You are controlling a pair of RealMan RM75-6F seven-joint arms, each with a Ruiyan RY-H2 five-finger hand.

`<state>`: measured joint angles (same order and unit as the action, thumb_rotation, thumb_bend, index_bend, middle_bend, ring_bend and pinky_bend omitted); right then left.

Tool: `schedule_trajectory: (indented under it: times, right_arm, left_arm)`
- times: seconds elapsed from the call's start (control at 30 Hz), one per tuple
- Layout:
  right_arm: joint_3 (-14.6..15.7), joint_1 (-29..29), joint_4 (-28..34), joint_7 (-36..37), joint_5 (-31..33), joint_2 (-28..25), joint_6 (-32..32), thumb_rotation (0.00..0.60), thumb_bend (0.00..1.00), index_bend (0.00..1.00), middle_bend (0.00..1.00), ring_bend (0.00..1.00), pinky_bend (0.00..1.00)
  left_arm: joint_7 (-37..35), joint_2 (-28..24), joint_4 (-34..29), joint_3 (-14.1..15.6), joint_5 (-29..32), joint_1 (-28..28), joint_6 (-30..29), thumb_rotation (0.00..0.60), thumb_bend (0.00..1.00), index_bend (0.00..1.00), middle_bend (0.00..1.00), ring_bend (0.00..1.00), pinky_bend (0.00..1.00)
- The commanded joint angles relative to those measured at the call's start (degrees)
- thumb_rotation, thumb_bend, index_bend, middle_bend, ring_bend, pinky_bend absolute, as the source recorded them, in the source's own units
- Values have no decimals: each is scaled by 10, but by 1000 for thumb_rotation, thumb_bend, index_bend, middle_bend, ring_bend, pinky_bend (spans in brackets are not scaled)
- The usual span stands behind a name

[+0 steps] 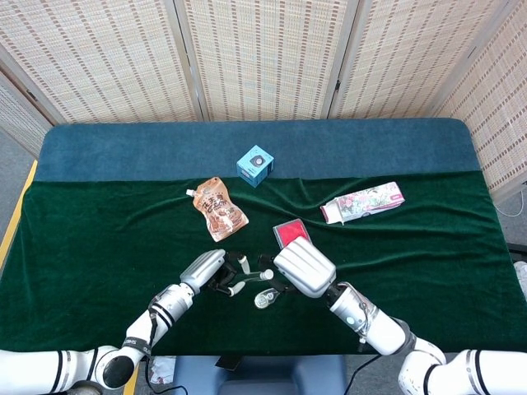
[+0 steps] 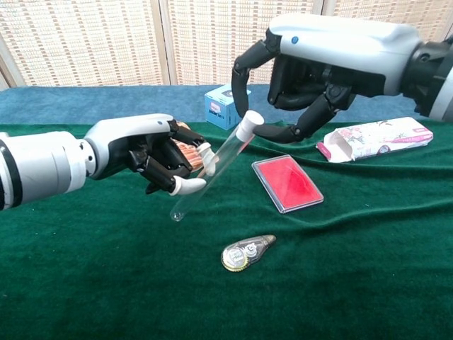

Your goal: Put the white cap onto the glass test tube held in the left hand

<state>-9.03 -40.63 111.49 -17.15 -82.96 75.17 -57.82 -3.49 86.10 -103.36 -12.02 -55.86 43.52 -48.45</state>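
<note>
Left hand gripped the tilted glass test tube, white cap sitting on its top. Right hand pinched that cap; its fingertips hid the contact from above.

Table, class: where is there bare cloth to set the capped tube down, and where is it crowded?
Bare: the left side of the table beyond the pouch, and the right side below the carton. Crowded: the middle, around the red case, tape dispenser and blue box.

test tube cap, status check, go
Left hand holds glass test tube tilted. White cap on its mouth, right hand fingers against it. Nothing in the way.
</note>
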Motion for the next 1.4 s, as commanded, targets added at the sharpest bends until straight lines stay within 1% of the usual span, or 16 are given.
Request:
schedule_trajectory:
  times: [0.03,0.47,0.53,0.6,0.67,0.83,0.9,0.93,0.97,1.07,1.17,1.3,1.4]
  right_arm:
    - [0,-2,-2,-2,3,3,1,586,619,765,1000,1000,1000]
    - [3,-9,-16,-8,18,15,5,586,619,764,1000,1000,1000]
    - [3,-9,-17,-7,18,17,3,584,619,738,1000,1000,1000]
    - [4,-9,-19,-5,15,18,2,581,619,685,1000,1000,1000]
    - [5,-9,-23,-3,13,18,1,579,619,602,1000,1000,1000]
    - [6,-8,-25,2,15,18,-2,579,608,334,1000,1000,1000]
    - [8,-7,-24,2,16,17,-1,580,551,257,1000,1000,1000]
    - [9,-7,-24,4,17,17,-1,579,498,211,1000,1000,1000]
    - [10,-6,-24,5,18,17,-2,576,469,174,1000,1000,1000]
    - [14,1,-22,19,18,13,-7,555,436,75,1000,1000,1000]
    - [15,10,-18,37,7,3,-22,539,436,34,1000,1000,1000]
    - [18,29,-10,48,-11,-22,-53,538,436,32,1000,1000,1000]
    - [19,46,-6,53,-14,-44,-74,537,437,32,1000,1000,1000]
  left_arm:
    - [-1,-1,1,0,0,0,0,600,514,709,927,830,794]
    - [-12,-1,10,3,-3,-2,5,600,514,716,927,830,794]
    - [-13,-2,11,3,-4,-2,5,600,514,716,927,830,794]
    - [-14,-2,12,4,-5,-3,5,600,515,716,927,830,794]
    - [-14,-2,13,4,-6,-3,5,600,514,717,927,831,794]
    - [-11,-7,14,7,-8,-6,1,600,515,718,927,830,794]
    - [-8,-9,15,9,-9,-7,0,600,515,719,927,830,794]
    - [-6,-10,16,10,-10,-8,-2,600,516,719,927,830,794]
    - [-4,-11,17,11,-11,-8,-3,600,517,719,927,830,794]
    - [6,-18,19,19,-18,-10,-5,600,518,719,927,830,794]
    - [24,-26,23,29,-29,-12,-10,600,519,719,927,830,794]
    - [54,-32,39,40,-38,-13,-22,600,519,719,927,830,794]
    - [84,-25,63,49,-43,-15,-37,600,519,720,927,829,794]
